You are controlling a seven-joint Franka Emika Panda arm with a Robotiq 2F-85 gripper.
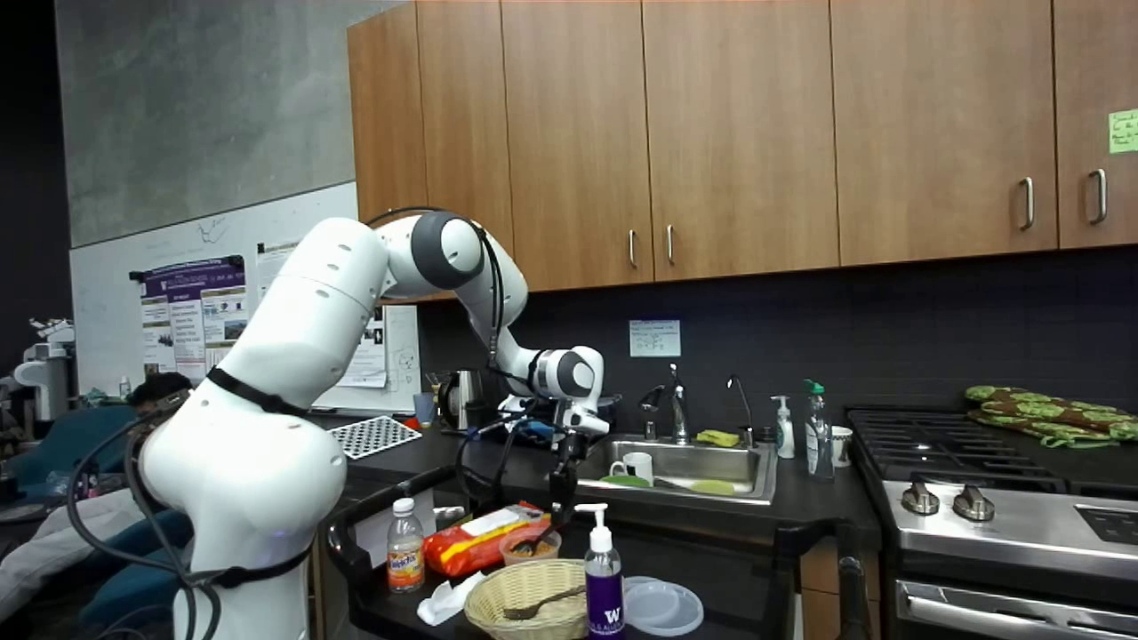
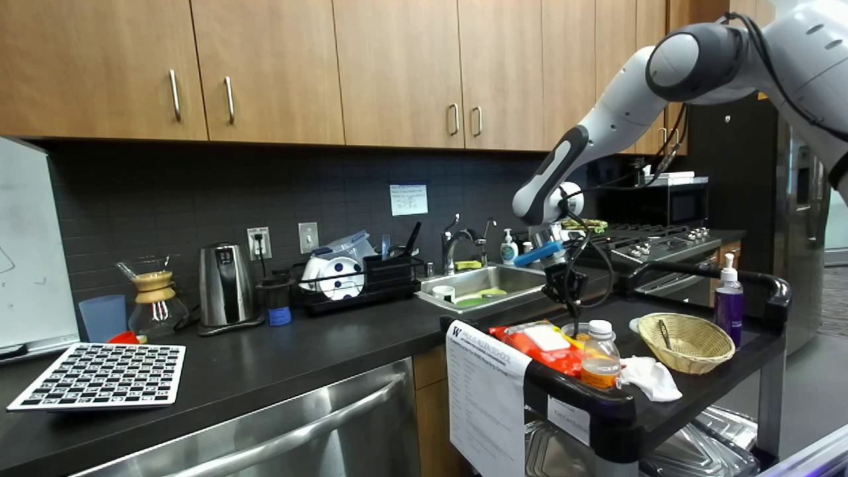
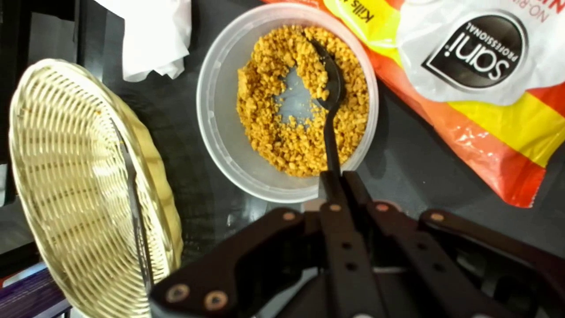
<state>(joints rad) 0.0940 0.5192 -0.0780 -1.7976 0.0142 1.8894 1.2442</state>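
Black-fingered gripper (image 3: 340,177) pinches a dark spoon (image 3: 332,108) by the handle, its far end among golden crumbs (image 3: 304,154) in a round tub (image 3: 223,97) — a tilted lift could spill them, and sideways pressure might tip the tub or jam it against the packet (image 3: 468,88) alongside.

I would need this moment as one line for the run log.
gripper: shut on black spoon | spoon head: among crumbs inside round tub | nearby: fork in wicker basket

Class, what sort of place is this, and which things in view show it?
Probably a kitchen area, perhaps in a university or office: it has a sink, a stove, and a whiteboard bearing posters.
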